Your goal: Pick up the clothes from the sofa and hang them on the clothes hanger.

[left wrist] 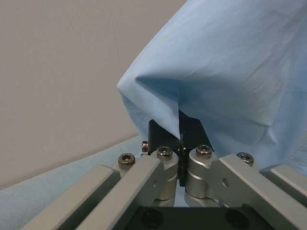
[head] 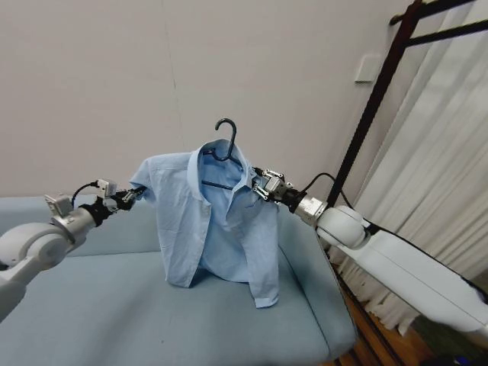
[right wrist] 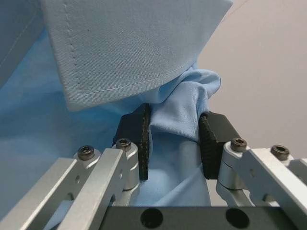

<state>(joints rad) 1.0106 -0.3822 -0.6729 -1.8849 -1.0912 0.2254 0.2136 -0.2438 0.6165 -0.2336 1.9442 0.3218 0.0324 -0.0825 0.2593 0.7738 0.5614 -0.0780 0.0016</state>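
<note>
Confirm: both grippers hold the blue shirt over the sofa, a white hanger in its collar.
The hanger is black, not white; the head view shows it. The left gripper and right gripper do hold the blue shirt over the sofa.

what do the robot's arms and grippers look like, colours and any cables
The left arm and right arm have smooth white shells with grey metal wrists and thin black cables looping alongside. The left gripper and right gripper are silver metal linkages with hex bolts; their jaws are faced in black rubber.
</note>
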